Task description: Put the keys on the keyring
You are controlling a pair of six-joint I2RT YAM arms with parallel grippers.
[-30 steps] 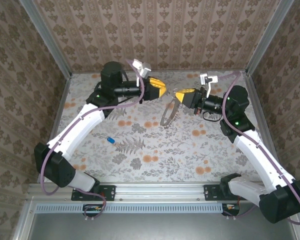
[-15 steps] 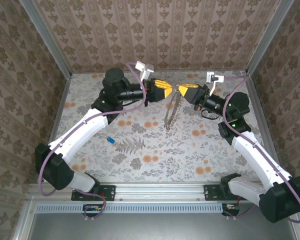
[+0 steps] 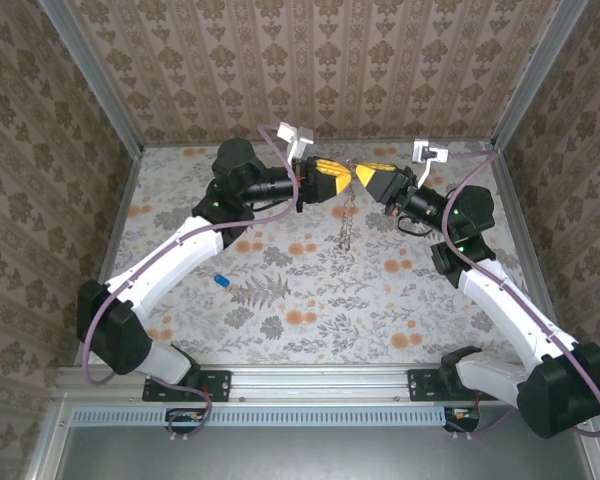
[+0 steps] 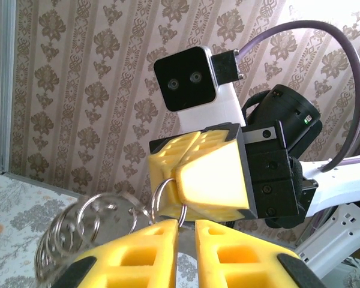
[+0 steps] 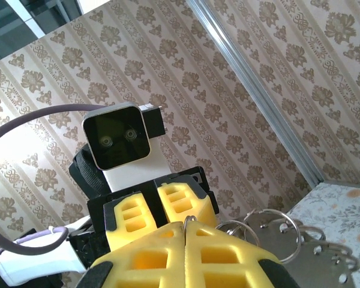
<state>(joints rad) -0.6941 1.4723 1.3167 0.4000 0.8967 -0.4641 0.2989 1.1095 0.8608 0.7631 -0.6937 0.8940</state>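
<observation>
Reaching inward, left gripper (image 3: pixel 344 178) meets right gripper (image 3: pixel 364 179) pinching the keyring (image 3: pixel 346 222)

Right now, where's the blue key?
Top external view: the blue key lies on the table, left of centre, just right of the left arm's white forearm, by the fern print.

Far centre: keyring (image 3: pixel 348 215) between left tool (image 3: pixel 342 181) and right tool (image 3: pixel 364 178); key (image 3: pixel 221 281) on table (image 3: pixel 380 310), front-left.

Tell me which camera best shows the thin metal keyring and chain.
Left wrist: the keyring is close, its ring pinched by the right gripper. Top external shows its chain dangling, tiny; right wrist shows blurred loops.
</observation>
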